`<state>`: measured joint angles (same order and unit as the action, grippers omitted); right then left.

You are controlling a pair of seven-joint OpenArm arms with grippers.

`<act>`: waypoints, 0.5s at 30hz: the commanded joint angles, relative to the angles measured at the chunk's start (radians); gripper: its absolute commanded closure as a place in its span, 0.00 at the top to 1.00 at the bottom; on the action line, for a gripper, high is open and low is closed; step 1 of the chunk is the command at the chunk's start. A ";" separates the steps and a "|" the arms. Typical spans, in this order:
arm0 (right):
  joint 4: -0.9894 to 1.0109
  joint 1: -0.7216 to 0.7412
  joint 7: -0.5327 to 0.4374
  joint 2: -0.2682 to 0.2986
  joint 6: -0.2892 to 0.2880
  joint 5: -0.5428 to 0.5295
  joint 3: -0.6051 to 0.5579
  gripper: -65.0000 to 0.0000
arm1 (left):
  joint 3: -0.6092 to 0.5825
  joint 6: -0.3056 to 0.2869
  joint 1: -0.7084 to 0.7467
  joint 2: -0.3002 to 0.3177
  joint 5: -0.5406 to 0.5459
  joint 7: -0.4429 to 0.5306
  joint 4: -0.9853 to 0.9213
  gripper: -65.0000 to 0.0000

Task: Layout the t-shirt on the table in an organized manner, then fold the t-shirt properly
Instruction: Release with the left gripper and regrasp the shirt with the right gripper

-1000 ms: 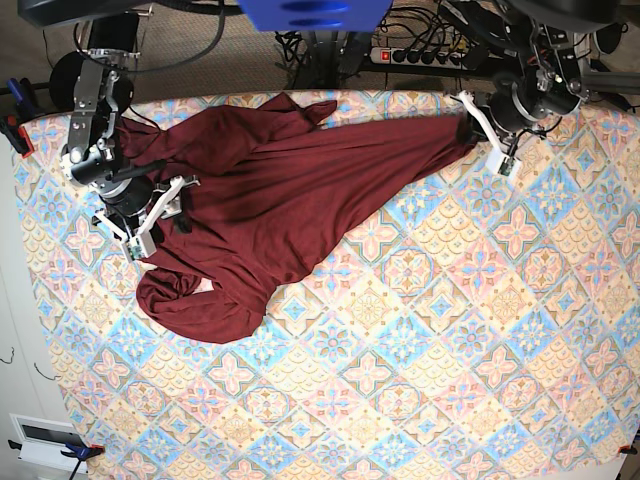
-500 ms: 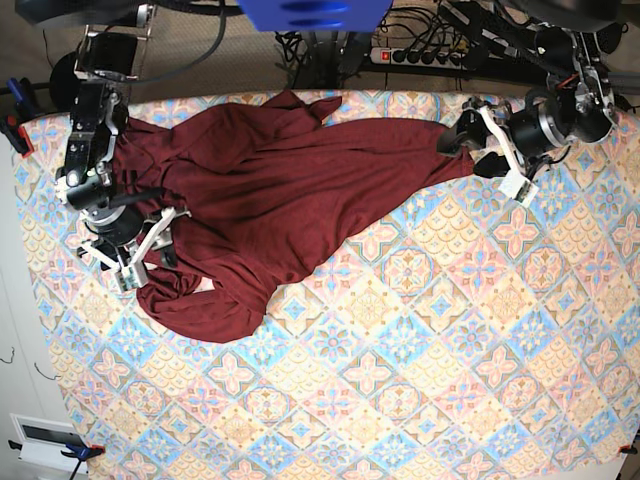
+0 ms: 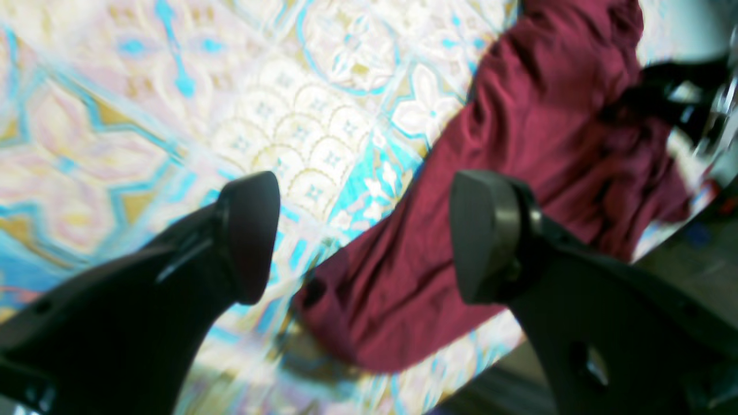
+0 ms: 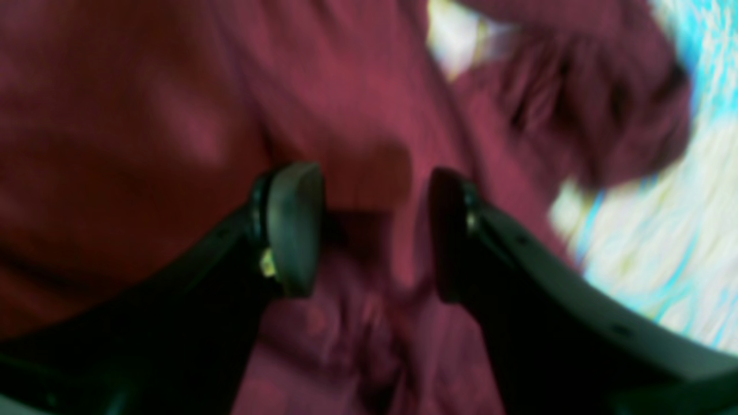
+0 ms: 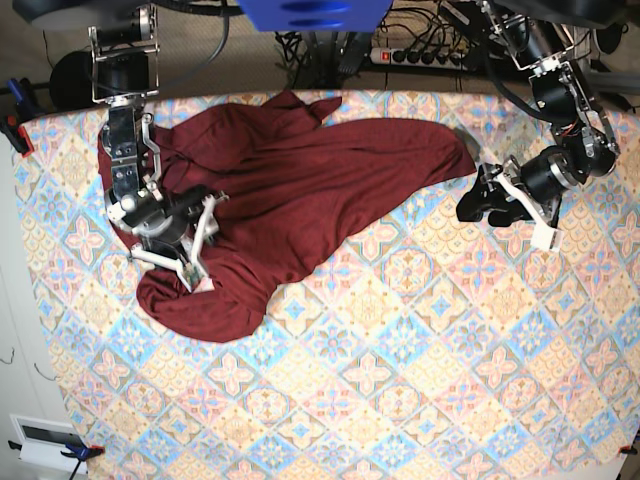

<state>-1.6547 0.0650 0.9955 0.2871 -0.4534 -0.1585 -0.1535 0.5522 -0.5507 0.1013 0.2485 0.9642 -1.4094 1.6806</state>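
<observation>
While both grippers gape, the t-shirt (image 5: pixel 290 190) lies rumpled — unheld.

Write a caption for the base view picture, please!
Crumpled maroon t-shirt on the patterned table, an open gripper beside it.

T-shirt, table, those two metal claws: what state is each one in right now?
T-shirt: crumpled and spread unevenly, not folded, lying on the table.
Table: covered by a patterned cloth, shirt spread from near one side to past the middle.
Left gripper: jaws open, empty, beside the shirt's corner.
Right gripper: jaws open, over the shirt, gripping nothing.
</observation>
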 commanded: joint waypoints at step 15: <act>0.199 0.137 -0.077 0.011 0.005 -0.002 -0.057 0.44 | 0.002 -0.002 -0.120 -0.084 -0.055 0.023 -0.089 0.70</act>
<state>-1.4418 0.1841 0.9298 0.2905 -0.4465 -0.1566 -0.2115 0.5526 -0.5507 -0.0036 0.1581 0.8841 -1.4021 1.5757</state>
